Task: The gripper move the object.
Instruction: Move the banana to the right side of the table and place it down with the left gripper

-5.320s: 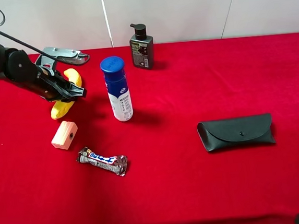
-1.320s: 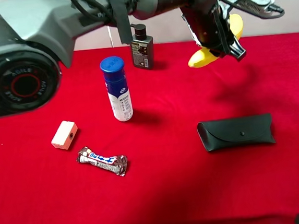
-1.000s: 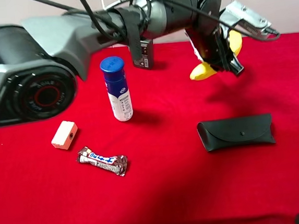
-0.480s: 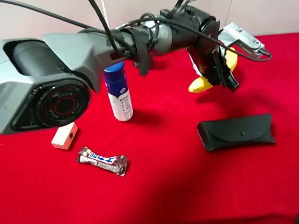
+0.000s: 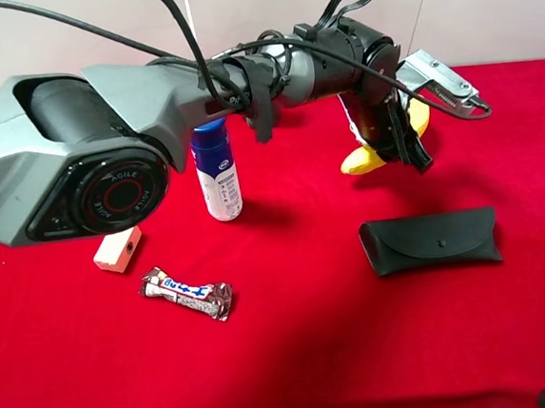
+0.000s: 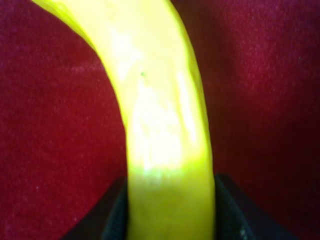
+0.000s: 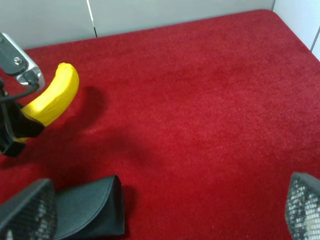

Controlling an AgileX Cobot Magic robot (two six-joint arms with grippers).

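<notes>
The left gripper [image 5: 411,150], the black jawed end of the large grey arm, is pinched on the curved, smooth yellow banana [image 5: 360,161] and holds it low over the red cloth table [image 5: 314,353], in the right half, behind the flat black glasses case [image 5: 430,241] and apart from it. The jaws and wrist cover the middle of the fruit in the high view, so only its two ends show; whether its lower tip touches the cloth cannot be told. The left wrist view is filled by the banana [image 6: 165,125], its far end cut off by the frame, with a black jaw pressed against each side. The silver metal bracket [image 5: 438,77] sticks out beyond it. The arm hides the top of the white bottle with the blue cap [image 5: 218,177] and an edge of the small cream block [image 5: 117,249]; the wrapped candy bar [image 5: 187,294] lies in full view. The right gripper [image 7: 162,210] is spread wide, only its two mesh-patterned fingertips [image 7: 25,212] showing at the frame's edge, well apart from the banana [image 7: 52,100]. Half a second ago the banana hung slightly higher; about five seconds ago it lay at the far left near the block, and the dark pump bottle at the back was in view, now covered by the arm.
</notes>
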